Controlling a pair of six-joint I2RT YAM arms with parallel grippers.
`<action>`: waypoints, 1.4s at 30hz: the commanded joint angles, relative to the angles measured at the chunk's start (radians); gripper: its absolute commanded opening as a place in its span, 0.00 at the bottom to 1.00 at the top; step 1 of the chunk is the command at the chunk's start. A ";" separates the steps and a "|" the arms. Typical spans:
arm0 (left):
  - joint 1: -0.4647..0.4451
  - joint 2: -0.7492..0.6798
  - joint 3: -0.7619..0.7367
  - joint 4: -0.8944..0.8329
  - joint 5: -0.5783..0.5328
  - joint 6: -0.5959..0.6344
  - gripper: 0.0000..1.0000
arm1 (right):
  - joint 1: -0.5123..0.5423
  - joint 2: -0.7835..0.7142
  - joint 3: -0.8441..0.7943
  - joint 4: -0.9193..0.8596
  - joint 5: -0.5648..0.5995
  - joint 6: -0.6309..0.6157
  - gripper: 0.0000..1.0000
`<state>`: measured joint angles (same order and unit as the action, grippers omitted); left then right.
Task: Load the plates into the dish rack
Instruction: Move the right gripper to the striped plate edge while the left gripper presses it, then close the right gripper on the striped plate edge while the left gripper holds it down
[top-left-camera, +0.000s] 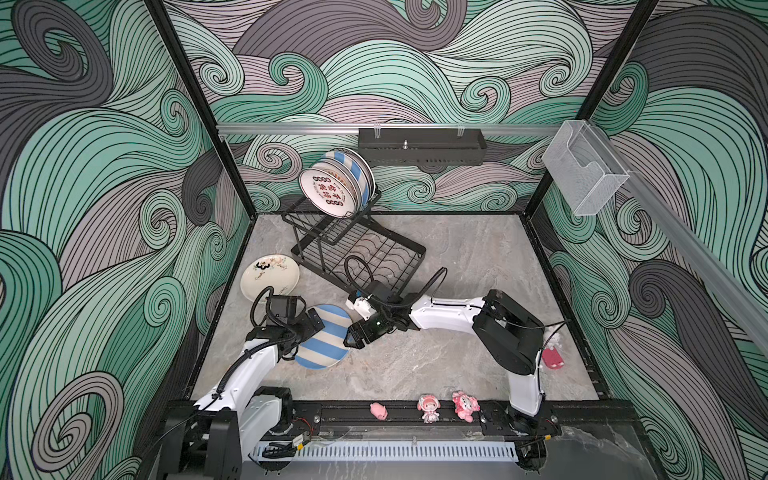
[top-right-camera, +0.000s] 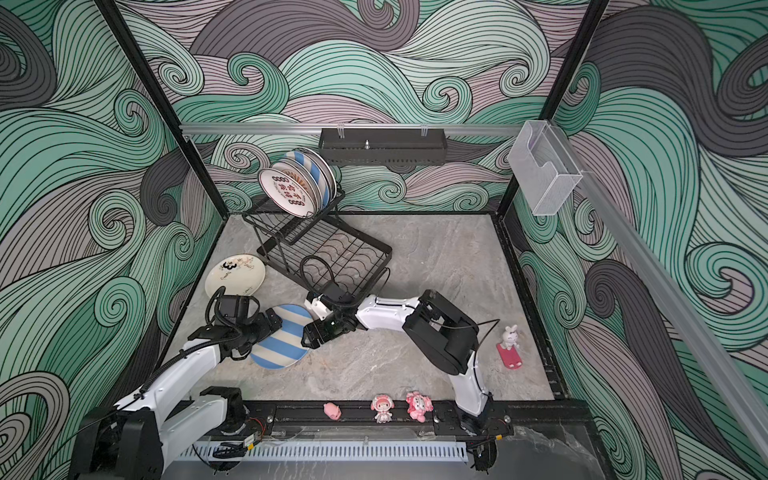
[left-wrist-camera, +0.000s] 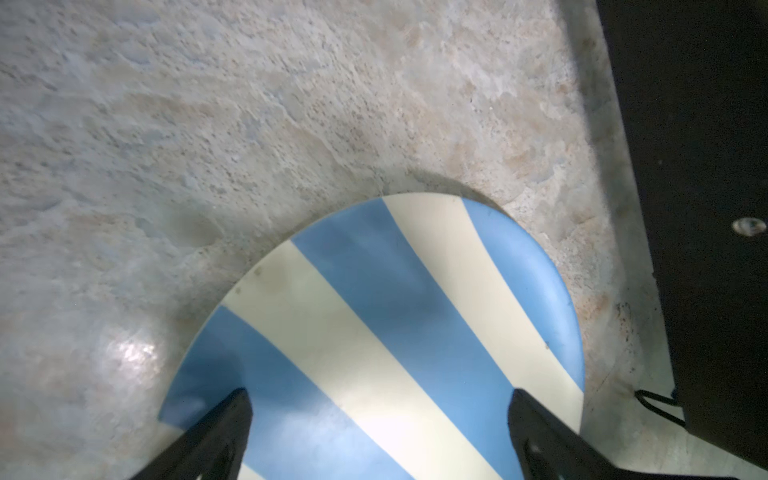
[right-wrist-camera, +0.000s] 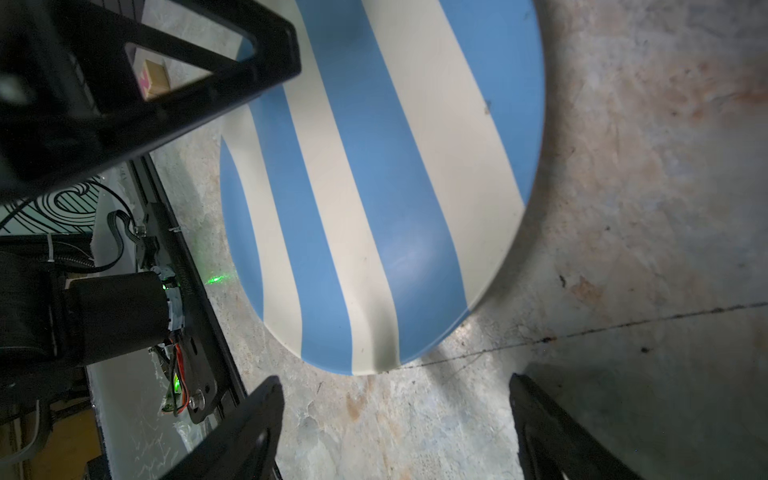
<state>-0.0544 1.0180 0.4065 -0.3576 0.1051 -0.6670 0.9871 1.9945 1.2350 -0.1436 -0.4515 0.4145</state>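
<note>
- Broadly, the grey marbled bench (top-left-camera: 457, 357) carries everything, with two plates lying loose on its left half.
- At the back left stands the black wire dish rack (top-left-camera: 419, 250); its lower grid tray is bare.
- On the rack's raised tier a row of plates stands on edge, fronted by the white plate with red and black characters (top-left-camera: 328, 193).
- Between the two arms lies the blue-and-cream striped plate (top-left-camera: 328, 347), well apart from the rack. It is round, so no axis governs the grip — only which rim is reachable.
- Nearer the rack, by the left wall, the cream floral plate (top-left-camera: 270, 276) lies face up with the left arm's wrist right by it.
- Over the striped plate's left side hangs the left pincer (left-wrist-camera: 380, 399), jaws wide apart with stripes showing between them and nothing clamped. Whether the tips touch the plate I cannot tell.
- Just beside the opposite rim sits the right pincer (right-wrist-camera: 395, 384) — spread wide and empty, with bare bench between its tips and the plate's edge straight ahead.
- Judging by this, the striped plate is the next to be lifted, and the left arm is the closer.
</note>
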 joint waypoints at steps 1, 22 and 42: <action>0.008 0.026 -0.006 -0.050 0.039 -0.020 0.99 | -0.005 0.030 0.039 -0.009 0.013 0.026 0.85; 0.102 0.031 0.033 -0.044 -0.114 -0.042 0.99 | -0.018 0.081 0.112 -0.046 0.030 0.021 0.85; 0.102 0.153 0.037 -0.030 0.106 -0.013 0.99 | -0.056 0.108 0.096 0.087 -0.073 0.089 0.80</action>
<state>0.0460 1.1568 0.4751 -0.3382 0.1303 -0.6739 0.9428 2.0895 1.3544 -0.1169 -0.4801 0.4740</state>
